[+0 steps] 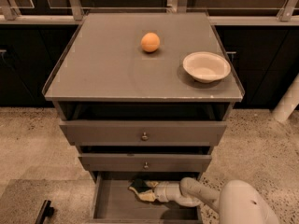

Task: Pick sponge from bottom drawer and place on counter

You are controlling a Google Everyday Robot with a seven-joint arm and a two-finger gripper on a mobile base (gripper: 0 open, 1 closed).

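The small flat rectangular sponge (136, 186), dark green on its upper face with what seems a pale yellow layer beneath, lies at the far middle of the grey-brown bottom drawer (114, 204). This shallow, flat-floored box stands open toward the near side. The pale two-finger gripper (146, 191) reaches in from the right, right at the sponge. Above, the large flat grey-brown rectangular counter (103, 64), thinly rimmed, tops the cabinet.

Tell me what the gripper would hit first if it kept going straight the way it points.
Most likely the sponge. The gripper points leftward in the view, low inside the bottom drawer, and the dark sponge lies right at its tip. Whether they already touch is unclear.
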